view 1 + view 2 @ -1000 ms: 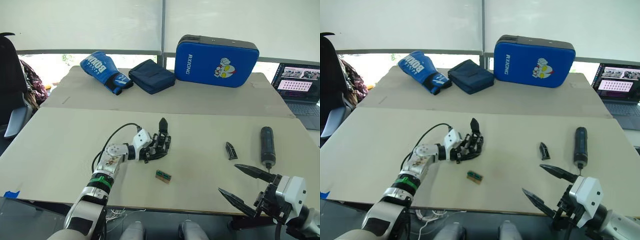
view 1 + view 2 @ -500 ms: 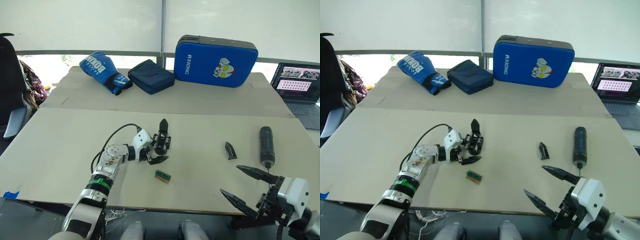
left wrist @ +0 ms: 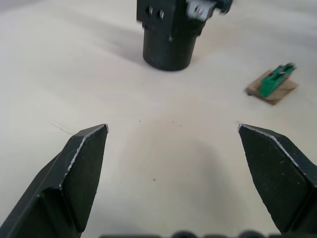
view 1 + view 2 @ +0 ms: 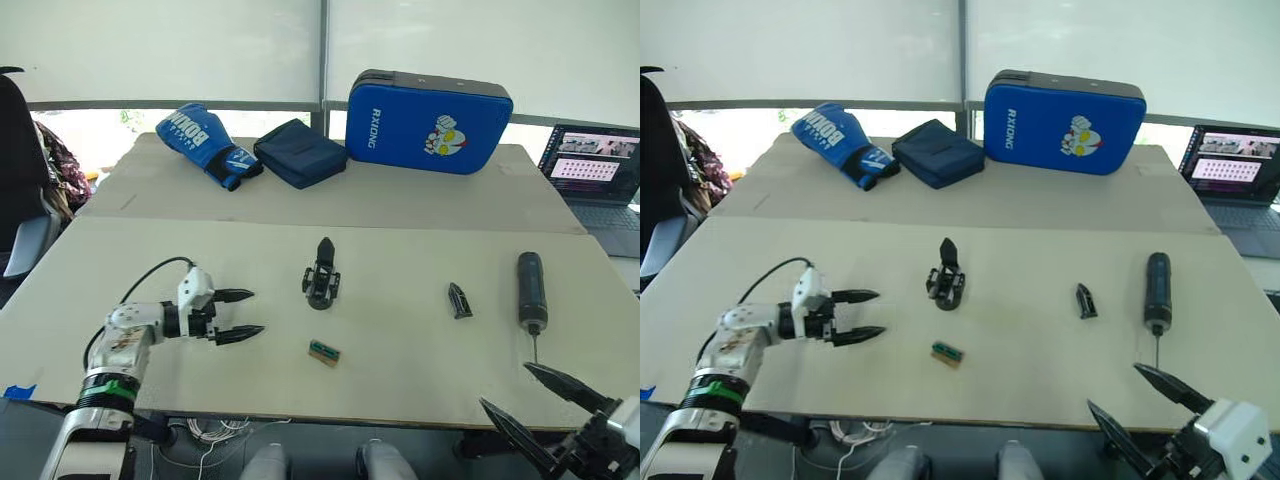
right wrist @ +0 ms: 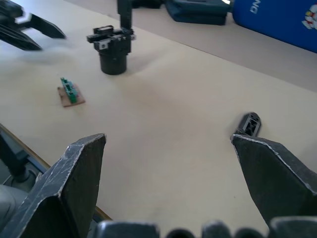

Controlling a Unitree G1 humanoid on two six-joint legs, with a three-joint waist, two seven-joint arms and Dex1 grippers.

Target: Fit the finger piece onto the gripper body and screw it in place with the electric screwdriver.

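While the right hand [image 4: 555,405] hangs spread and empty off the table's [image 4: 400,370] near edge at about five o'clock, the left hand [image 4: 240,314] moves at nine o'clock, fingers apart, gripping nothing. A small green-and-brown block [image 4: 324,351] lies just past centre's near side. Upright at the middle stands the gripper body [image 4: 321,281], apart from both hands. Toward three o'clock lies the finger piece [image 4: 459,300], and beyond it the electric screwdriver [image 4: 531,290]. At twelve o'clock sit a blue boxing glove [image 4: 203,144], a dark pouch [image 4: 299,151] and a blue punch pad [image 4: 428,107]; a laptop [image 4: 594,176] is at two.
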